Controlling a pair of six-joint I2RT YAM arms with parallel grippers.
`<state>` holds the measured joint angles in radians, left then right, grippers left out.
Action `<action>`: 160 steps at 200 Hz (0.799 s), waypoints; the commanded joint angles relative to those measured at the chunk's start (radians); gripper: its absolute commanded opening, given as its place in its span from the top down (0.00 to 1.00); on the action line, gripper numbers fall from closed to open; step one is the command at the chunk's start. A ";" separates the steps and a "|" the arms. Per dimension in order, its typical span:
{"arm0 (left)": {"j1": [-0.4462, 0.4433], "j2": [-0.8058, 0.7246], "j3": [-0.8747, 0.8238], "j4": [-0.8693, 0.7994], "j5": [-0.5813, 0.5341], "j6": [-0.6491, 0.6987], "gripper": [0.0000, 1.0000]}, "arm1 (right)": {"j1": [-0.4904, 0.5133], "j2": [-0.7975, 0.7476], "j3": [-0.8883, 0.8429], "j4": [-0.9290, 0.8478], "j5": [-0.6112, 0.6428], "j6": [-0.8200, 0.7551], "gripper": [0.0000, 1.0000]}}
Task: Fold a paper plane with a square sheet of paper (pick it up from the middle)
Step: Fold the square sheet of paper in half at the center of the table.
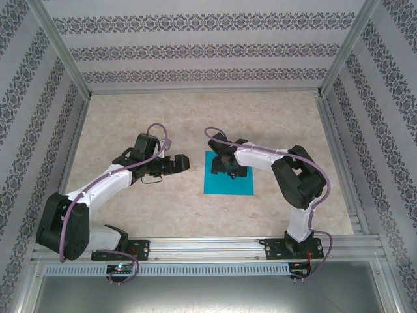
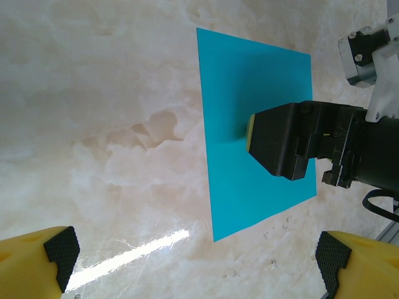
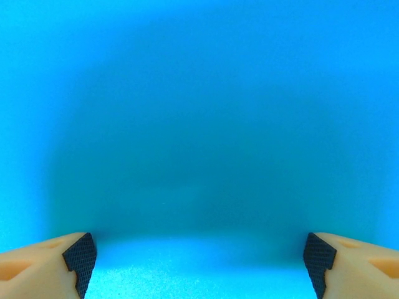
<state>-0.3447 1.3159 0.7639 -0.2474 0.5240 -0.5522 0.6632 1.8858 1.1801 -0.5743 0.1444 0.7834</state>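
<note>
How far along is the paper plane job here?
Done: nothing folded; the square sheet of paper lies flat and uncreased on the table. In hand: the right gripper, open, sits over its middle; the left gripper hangs open beside it. Left: the pickup and every fold.

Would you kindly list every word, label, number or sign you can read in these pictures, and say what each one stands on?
None: no text can be read in these pictures.
The sheet of paper is plain teal and unmarked.
The walls carry only a repeating ornamental pattern, no letters.
The table shows only marbling.
</note>
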 commanded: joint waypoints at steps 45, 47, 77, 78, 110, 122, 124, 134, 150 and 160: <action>0.012 0.002 0.020 0.000 0.012 0.023 0.00 | 0.023 0.086 0.014 -0.052 0.034 -0.039 0.13; 0.013 0.003 0.020 0.000 0.012 0.023 0.00 | 0.024 0.088 0.015 -0.053 0.037 -0.039 0.14; 0.013 0.002 0.018 -0.003 0.009 0.021 0.00 | 0.028 0.092 0.015 -0.048 0.038 -0.044 0.16; 0.012 0.001 0.017 -0.003 0.009 0.021 0.00 | 0.028 0.092 0.015 -0.047 0.038 -0.044 0.16; 0.012 0.000 0.016 -0.004 0.009 0.018 0.00 | 0.029 0.079 0.015 -0.033 0.038 -0.046 0.20; 0.012 0.000 0.016 -0.005 0.009 0.017 0.00 | 0.030 0.073 0.017 -0.032 0.042 -0.047 0.23; 0.012 -0.001 0.016 -0.005 0.009 0.017 0.00 | 0.030 0.071 0.016 -0.031 0.043 -0.047 0.23; 0.012 -0.002 0.016 -0.004 0.010 0.016 0.00 | 0.031 0.059 0.015 -0.024 0.047 -0.047 0.26; 0.012 -0.001 0.017 -0.006 0.008 0.015 0.00 | 0.031 0.036 0.008 -0.018 0.058 -0.042 0.31; 0.012 -0.001 0.018 -0.008 0.007 0.015 0.00 | 0.031 0.019 0.003 -0.015 0.065 -0.042 0.34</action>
<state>-0.3447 1.3159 0.7635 -0.2478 0.5236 -0.5522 0.6857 1.9129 1.2137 -0.5770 0.1719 0.7483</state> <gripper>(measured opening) 0.999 0.688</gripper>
